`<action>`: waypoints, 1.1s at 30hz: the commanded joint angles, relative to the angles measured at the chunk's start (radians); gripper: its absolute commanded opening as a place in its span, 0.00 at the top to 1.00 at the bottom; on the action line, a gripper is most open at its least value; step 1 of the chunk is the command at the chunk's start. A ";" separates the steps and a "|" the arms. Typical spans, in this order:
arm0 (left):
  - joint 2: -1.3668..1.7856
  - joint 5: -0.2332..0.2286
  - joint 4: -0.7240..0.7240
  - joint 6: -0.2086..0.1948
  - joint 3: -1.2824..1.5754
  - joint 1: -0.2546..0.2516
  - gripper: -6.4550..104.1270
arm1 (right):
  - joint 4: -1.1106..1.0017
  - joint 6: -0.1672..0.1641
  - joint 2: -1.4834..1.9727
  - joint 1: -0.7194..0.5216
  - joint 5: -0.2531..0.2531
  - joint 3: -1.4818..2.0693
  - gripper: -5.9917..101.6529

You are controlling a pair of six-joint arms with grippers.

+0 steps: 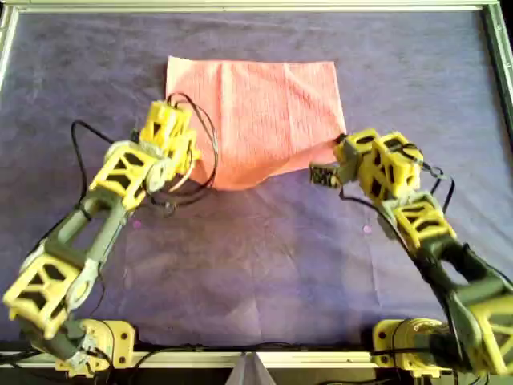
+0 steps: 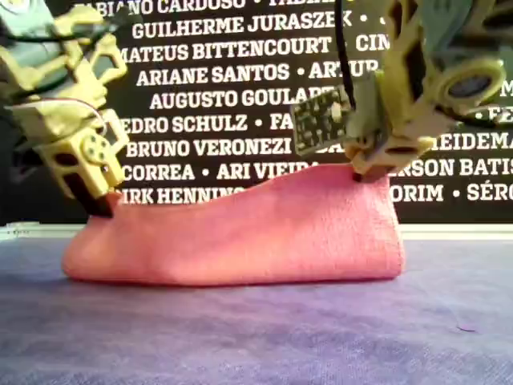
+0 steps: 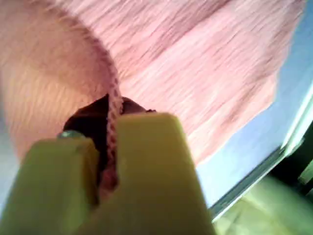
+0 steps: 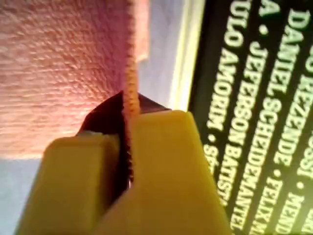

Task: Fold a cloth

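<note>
While each claw pinches one near corner, the cloth (image 1: 260, 112) hangs raised off the counter (image 1: 264, 265), far edge still resting flat. Left claw (image 3: 111, 161) and right claw (image 4: 128, 161) both clenched on its hem, probably to carry the lifted edge over for the fold.

Both grippers' fingers (image 2: 94, 198) lift the pink cloth (image 2: 240, 233) edge off the table (image 2: 256, 337)

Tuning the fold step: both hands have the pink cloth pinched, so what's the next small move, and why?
Probably carry both pinched corners toward the far edge. The left hand and right hand grip the salmon-pink ribbed cloth, whose near edge hangs lifted while its far edge lies on the table.
</note>
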 commanded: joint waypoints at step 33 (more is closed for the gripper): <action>-0.940 0.011 -0.020 0.003 -1.428 0.193 0.86 | -0.101 -0.003 -1.164 -0.064 0.000 -1.552 0.88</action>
